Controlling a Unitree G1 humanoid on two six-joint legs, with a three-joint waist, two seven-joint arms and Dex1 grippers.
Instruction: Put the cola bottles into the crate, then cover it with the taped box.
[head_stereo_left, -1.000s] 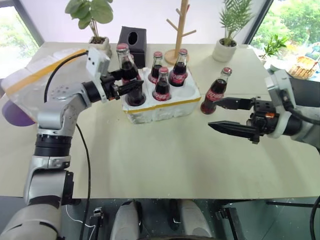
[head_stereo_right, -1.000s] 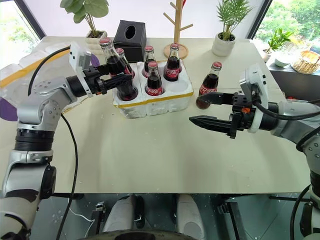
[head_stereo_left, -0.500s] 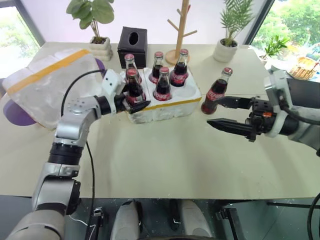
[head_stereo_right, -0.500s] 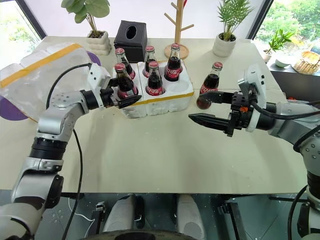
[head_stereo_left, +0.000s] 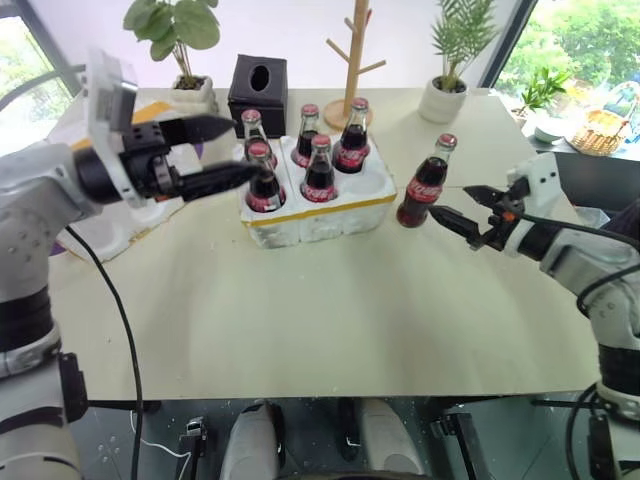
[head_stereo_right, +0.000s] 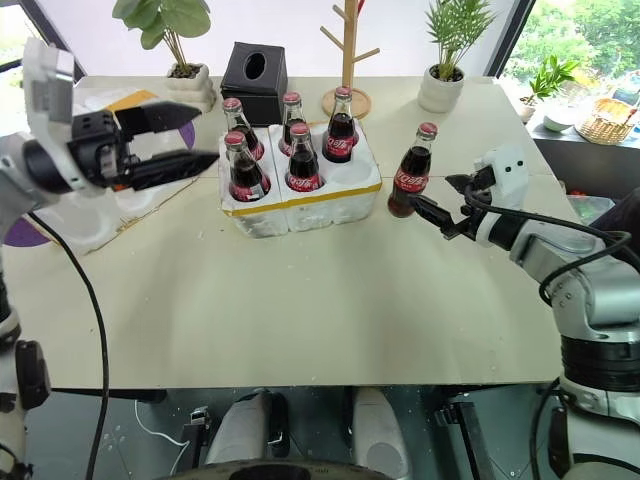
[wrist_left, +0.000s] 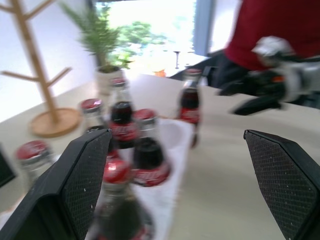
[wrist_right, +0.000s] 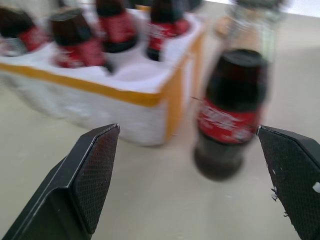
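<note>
Now loose cola bottle (head_stereo_left: 424, 182) just beside wide-open, empty right claw (head_stereo_left: 462, 207), w/o contact.

Head stereo pair high over the table (head_stereo_left: 330, 300); wrist views low, close, both on the crate (wrist_right: 125, 95).

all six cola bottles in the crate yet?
No. Five bottles stand in the crate; the sixth bottle stands on the table beside it, in front of the open right gripper.
</note>
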